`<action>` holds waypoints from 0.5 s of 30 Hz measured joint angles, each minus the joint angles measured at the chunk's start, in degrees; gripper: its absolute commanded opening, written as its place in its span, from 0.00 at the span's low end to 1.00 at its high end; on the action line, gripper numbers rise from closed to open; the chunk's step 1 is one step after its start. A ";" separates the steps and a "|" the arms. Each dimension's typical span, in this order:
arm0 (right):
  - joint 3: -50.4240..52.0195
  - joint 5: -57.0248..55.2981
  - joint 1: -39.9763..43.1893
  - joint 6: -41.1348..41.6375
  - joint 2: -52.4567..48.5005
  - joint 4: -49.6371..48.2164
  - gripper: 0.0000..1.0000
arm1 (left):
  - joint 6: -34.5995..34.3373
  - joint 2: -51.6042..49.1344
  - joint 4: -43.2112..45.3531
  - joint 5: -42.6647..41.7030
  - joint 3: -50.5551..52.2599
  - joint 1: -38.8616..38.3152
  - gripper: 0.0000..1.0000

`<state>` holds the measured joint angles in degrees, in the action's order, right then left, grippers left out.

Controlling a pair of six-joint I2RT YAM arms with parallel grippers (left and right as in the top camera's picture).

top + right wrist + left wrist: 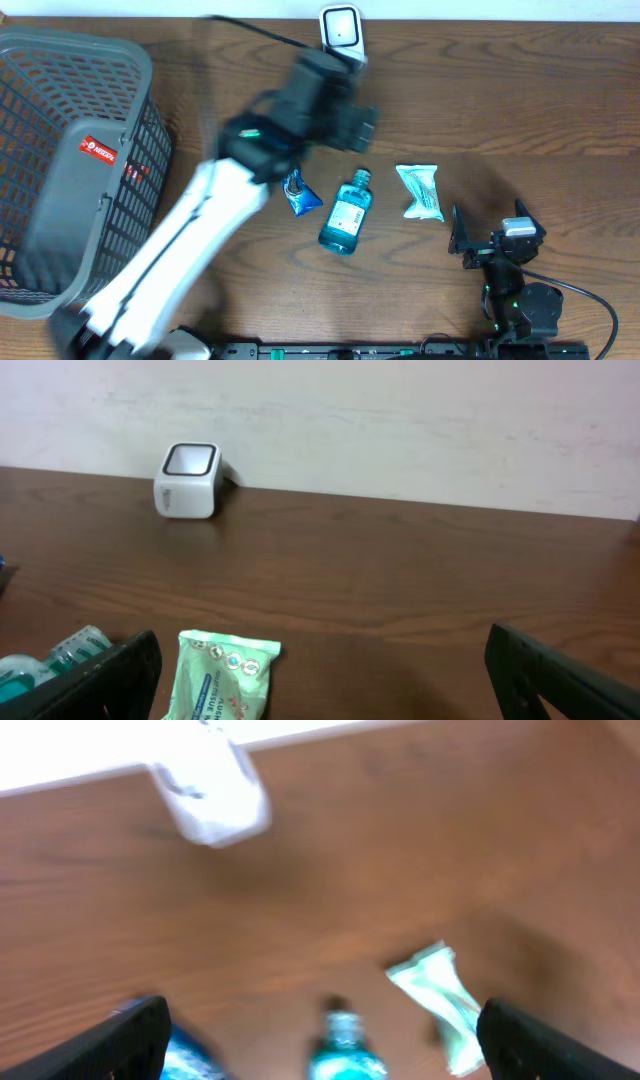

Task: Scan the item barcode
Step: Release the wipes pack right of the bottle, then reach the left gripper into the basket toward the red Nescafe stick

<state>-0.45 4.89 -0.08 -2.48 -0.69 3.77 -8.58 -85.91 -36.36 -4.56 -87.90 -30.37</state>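
My left end effector [322, 1020] hung above the middle of the surface [520, 110]. Its fingers [130, 1040] were spread wide and there was nothing between them. The view from that wrist was blurred.

Below it, three items lay in a row across the middle of the surface. A small blue packet [302, 197] was on the left, partly hidden by my left arm in the overhead view. A blue bottle [346, 218] lay on its side just beside the packet, with its cap toward the far edge. A green-white packet [420, 192] lay near the bottle on the right, apart from it.

The scanner [341, 30] stood at the far edge, about in the middle of it, well apart from the items. Between the scanner and the row there was bare wood. The far right corner was bare wood too.

A grey basket [60, 42] took up the far left corner and most of the left edge. My left arm passed just beside its wall.

My right end effector [322, 645] was also fully open and held nothing. It sat low near the near edge, toward the right corner, and faced the far edge. The green-white packet lay just in front of it.
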 measured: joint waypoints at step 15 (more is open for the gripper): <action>0.00 -0.02 -0.02 0.00 0.00 0.00 0.99 | -6.03 13.79 -15.98 3.89 -0.72 48.09 0.98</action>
<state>-0.45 4.86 -0.10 -2.48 -0.69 3.77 -14.61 -72.12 -52.34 -0.67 -88.62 17.72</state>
